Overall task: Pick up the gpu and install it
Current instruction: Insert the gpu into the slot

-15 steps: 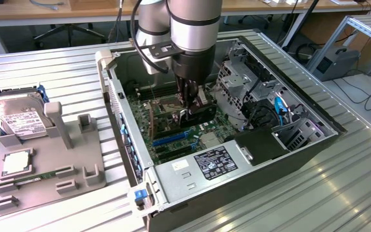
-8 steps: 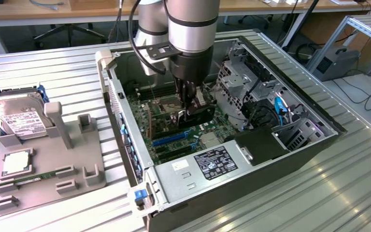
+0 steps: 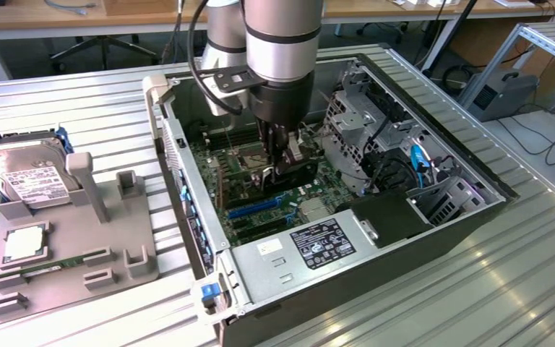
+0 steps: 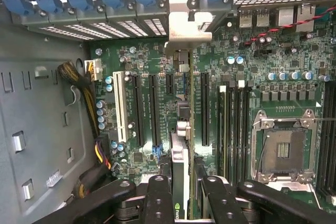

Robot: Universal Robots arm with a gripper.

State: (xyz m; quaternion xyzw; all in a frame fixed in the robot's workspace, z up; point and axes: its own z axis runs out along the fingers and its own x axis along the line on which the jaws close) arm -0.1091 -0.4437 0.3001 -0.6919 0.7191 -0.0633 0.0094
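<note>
In the exterior view the end effector (image 3: 280,168) is down inside the computer case (image 3: 470,217) over the motherboard (image 3: 258,206), and in the wrist view it is clenched on the gpu (image 4: 180,182), edge-on above a slot (image 4: 204,108), so it should descend squarely

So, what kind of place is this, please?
Probably a robotics lab or test workshop: an open computer case lies on a slatted metal bench, a grey parts fixture holds a hard drive, and desks stand behind.
</note>
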